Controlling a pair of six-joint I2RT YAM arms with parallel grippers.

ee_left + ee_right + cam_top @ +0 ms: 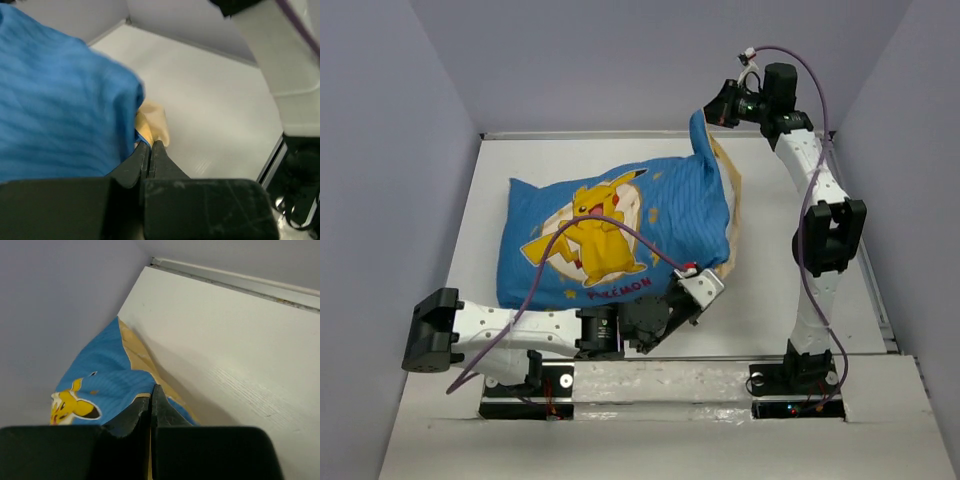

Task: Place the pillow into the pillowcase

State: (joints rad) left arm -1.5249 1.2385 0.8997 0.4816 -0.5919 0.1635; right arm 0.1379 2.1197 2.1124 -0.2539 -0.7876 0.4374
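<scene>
The pillowcase (610, 230) is held plump above the white table, blue side up with the Pikachu picture; its yellow side shows along the right edge. No white pillow shows; it is hidden or out of view. My right gripper (710, 112) is shut on the case's far right corner and holds it lifted above the table. In the right wrist view the closed gripper (152, 389) pinches blue fabric (100, 375). My left gripper (705, 285) is shut on the case's near right corner; in the left wrist view the gripper (150, 144) pinches blue and yellow cloth (60, 100).
Grey walls enclose the table (790, 200) on the left, back and right. A metal rail (235, 280) runs along the table's edge at the wall. My right arm (820, 230) stands along the right side. A purple cable (620, 228) from the left arm loops over the pillowcase.
</scene>
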